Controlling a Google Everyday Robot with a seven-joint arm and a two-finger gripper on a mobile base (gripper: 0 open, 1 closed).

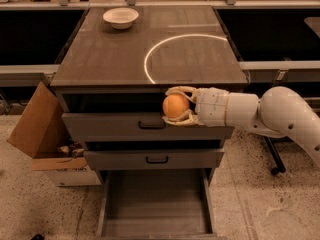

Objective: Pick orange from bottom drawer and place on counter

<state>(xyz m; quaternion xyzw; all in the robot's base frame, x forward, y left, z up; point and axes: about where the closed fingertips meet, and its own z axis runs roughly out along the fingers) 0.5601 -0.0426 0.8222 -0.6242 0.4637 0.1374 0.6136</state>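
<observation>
Just under the front edge of the counter (110,59), the claw (172,107) is clamped around the orange (175,106), held in the air before the top drawer (110,128), with the open bottom drawer (155,204) well below the claw and the white bowl (120,17) far up-left.

The gripper (171,107), clamped around the orange (176,106), hangs before the top drawer (110,127), just below the counter (110,59) edge; the bottom drawer (155,204) stands open, a bowl (120,17) on the counter's far end
</observation>
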